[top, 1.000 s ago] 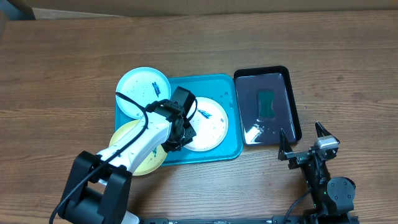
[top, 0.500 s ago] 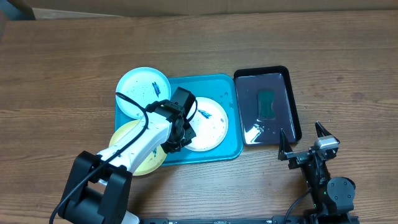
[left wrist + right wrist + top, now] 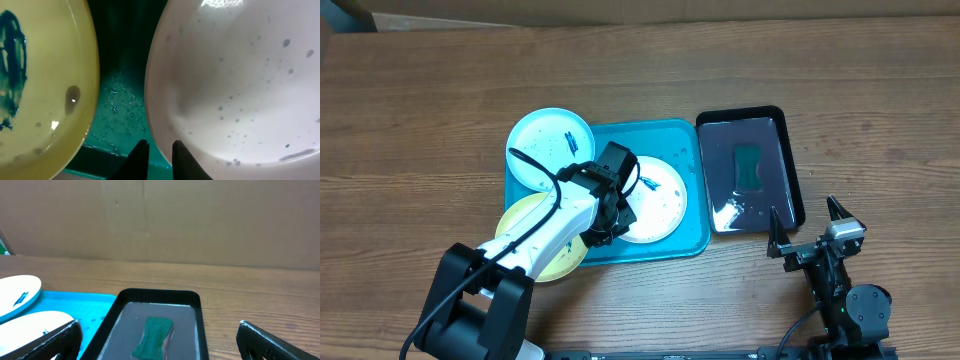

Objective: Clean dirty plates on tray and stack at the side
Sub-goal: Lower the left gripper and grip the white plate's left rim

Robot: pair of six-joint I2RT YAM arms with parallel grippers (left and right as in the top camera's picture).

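**Overhead:** The white plate (image 3: 658,200) lies in the tray (image 3: 665,130). The blue plate (image 3: 548,145) overhangs its far-left corner and the yellow plate (image 3: 532,238) its near-left corner. All are smeared and none is stacked. The left hand (image 3: 605,222) is set at the white plate's left rim. The right hand (image 3: 807,224) is held near right, fingers wide apart. The sponge (image 3: 749,164) lies in the black tray (image 3: 790,160).

**Left wrist:** The fingers are nearly together at the white rim. Whether it is pinched cannot be told.

**Right wrist:** The sponge is seen ahead between spread fingers.

**Judged:** The first plate is being secured. Next, the sponge must be fetched, probably by the right hand.
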